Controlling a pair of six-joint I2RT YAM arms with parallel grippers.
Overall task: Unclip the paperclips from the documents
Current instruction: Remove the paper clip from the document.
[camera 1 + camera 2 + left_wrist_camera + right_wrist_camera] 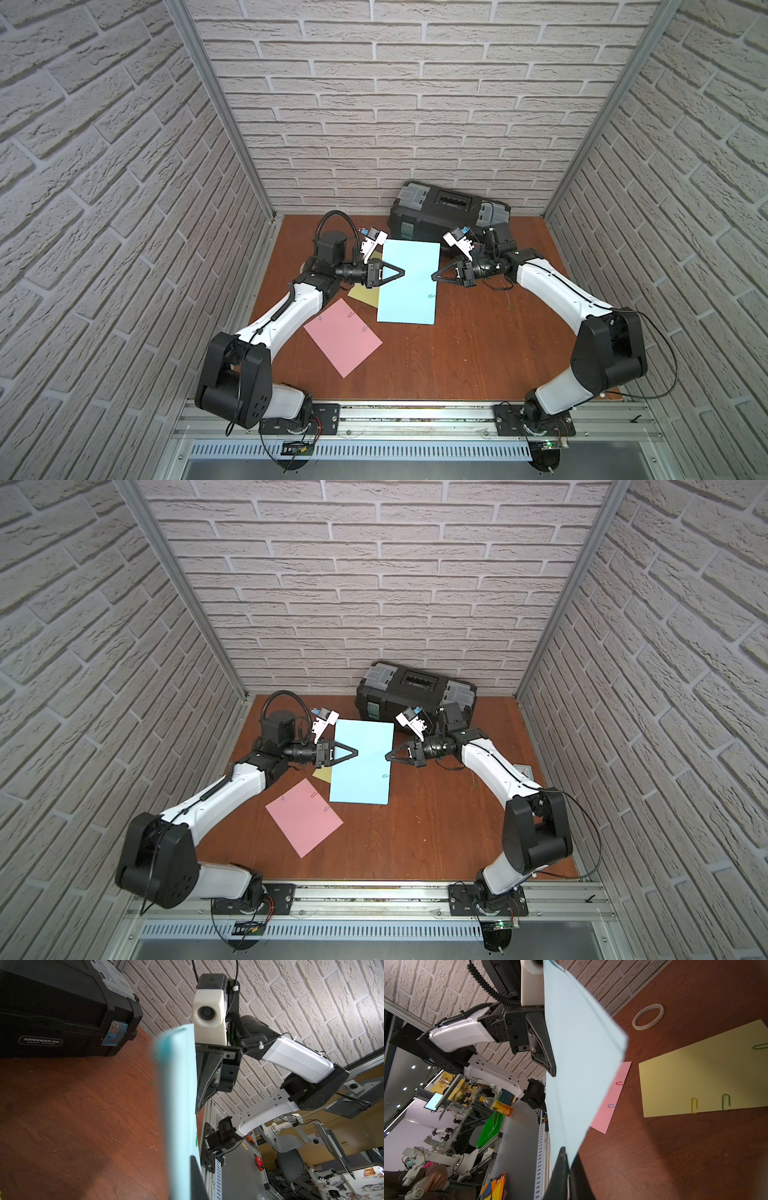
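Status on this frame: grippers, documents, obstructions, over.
Left gripper shut on light blue sheet, right gripper shut on its opposite edge. Sheet held off the table, one paperclip clipped on. Nothing blocking.

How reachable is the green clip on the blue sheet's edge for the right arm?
Likely yes, after releasing: the right gripper is shut on the blue sheet at that same edge, with the green clip close beside it and nothing between. The left gripper holds the sheet.
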